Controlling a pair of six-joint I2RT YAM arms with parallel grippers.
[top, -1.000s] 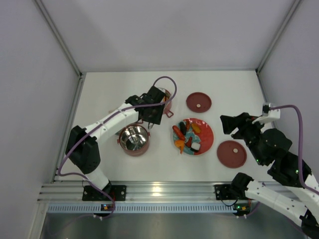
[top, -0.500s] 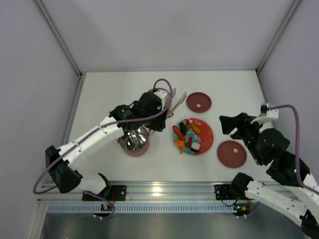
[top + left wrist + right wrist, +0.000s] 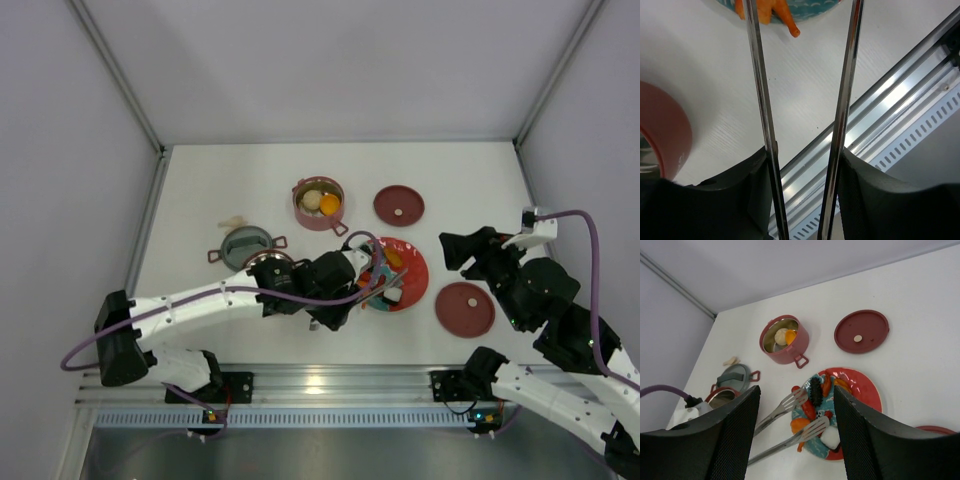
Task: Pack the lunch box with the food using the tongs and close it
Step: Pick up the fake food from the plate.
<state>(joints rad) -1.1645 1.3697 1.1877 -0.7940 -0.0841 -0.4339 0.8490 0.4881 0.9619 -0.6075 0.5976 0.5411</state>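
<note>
My left gripper (image 3: 345, 281) is shut on the silvery tongs (image 3: 373, 289), pressing both arms (image 3: 759, 100) between its fingers (image 3: 742, 192). The tong tips (image 3: 812, 412) stand apart over the food, on either side of a red sausage (image 3: 808, 410) on the red plate (image 3: 865, 390). A carrot (image 3: 783, 14) lies just beyond the arms. The far lunch box pot (image 3: 318, 204) holds a white lump and an orange ball. The second pot (image 3: 722, 396) sits partly under my left arm. Two maroon lids (image 3: 399, 205) (image 3: 465, 308) lie flat. My right gripper (image 3: 452, 251) hovers open, right of the plate.
A small grey dish (image 3: 248, 245) with a beige scrap (image 3: 233, 222) beside it sits left of the near pot. The aluminium rail (image 3: 320, 380) runs along the near edge. White walls enclose the table on three sides.
My left arm has swung from the far pot down and right to the plate, carrying the tongs. The tong arms have spread a little. The right arm has stayed still.
</note>
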